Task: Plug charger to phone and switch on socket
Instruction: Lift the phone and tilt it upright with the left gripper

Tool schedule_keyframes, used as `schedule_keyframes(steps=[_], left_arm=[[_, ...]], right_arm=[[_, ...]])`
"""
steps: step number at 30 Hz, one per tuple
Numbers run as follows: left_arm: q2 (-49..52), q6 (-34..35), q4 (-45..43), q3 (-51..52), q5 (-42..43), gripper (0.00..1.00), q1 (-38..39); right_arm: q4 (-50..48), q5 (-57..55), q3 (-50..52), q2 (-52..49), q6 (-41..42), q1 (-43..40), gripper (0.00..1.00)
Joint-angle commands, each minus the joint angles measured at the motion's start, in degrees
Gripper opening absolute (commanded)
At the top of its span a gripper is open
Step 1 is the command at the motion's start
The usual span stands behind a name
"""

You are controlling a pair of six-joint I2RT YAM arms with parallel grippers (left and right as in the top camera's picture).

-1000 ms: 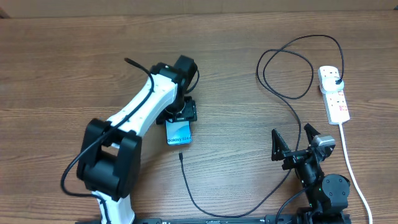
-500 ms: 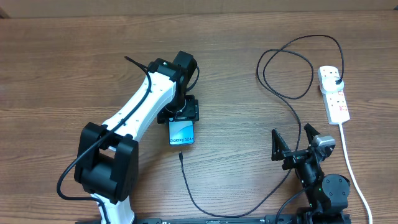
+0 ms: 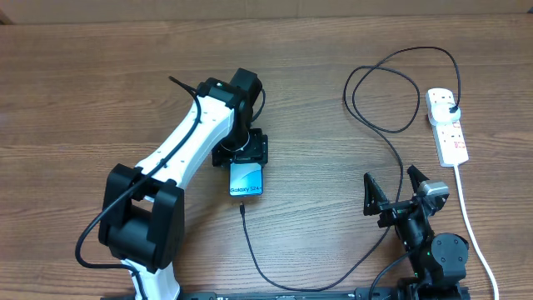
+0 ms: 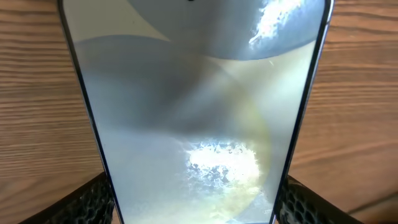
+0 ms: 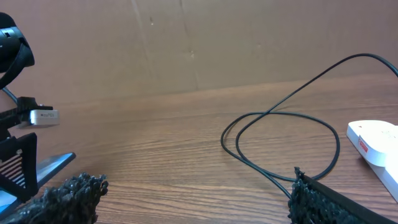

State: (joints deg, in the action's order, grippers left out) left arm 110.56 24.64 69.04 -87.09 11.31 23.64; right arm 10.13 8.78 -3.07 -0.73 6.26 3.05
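The phone (image 3: 247,179) is held above the table with its blue-white screen lit; it fills the left wrist view (image 4: 193,112). My left gripper (image 3: 241,154) is shut on the phone's upper end, a finger on each long edge. The charger is a thin black cable (image 3: 391,133); its connector tip (image 3: 241,208) lies just below the phone's lower edge, apart from it, and its plug (image 3: 450,108) sits in the white socket strip (image 3: 446,127) at the right. My right gripper (image 3: 396,198) is open and empty low on the right, with the cable loop (image 5: 280,149) ahead of it.
The strip's thick white cord (image 3: 470,225) runs down the right edge past the right arm's base. The cable curves across the table's lower middle. A corner of the strip (image 5: 376,140) shows in the right wrist view.
My left gripper has lifted the phone a little and moved it slightly to the right. The right arm has not moved.
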Motion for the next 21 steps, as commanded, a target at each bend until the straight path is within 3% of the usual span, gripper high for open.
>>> schedule_keyframes(steps=[1,14,21], left_arm=[[-1.29,-2.71,0.13,-1.16,6.01,0.59,-2.19],[-1.29,-8.48,0.26,-1.16,17.86,0.58,-4.98],[-1.29,-13.00,0.09,-1.16,29.86,0.55,-5.53]], right_arm=[[-0.20,-0.13,0.13,0.57,0.31,0.11,1.00],[-0.20,-0.13,0.13,0.57,0.31,0.11,1.00],[-0.20,-0.13,0.13,0.57,0.31,0.11,1.00]])
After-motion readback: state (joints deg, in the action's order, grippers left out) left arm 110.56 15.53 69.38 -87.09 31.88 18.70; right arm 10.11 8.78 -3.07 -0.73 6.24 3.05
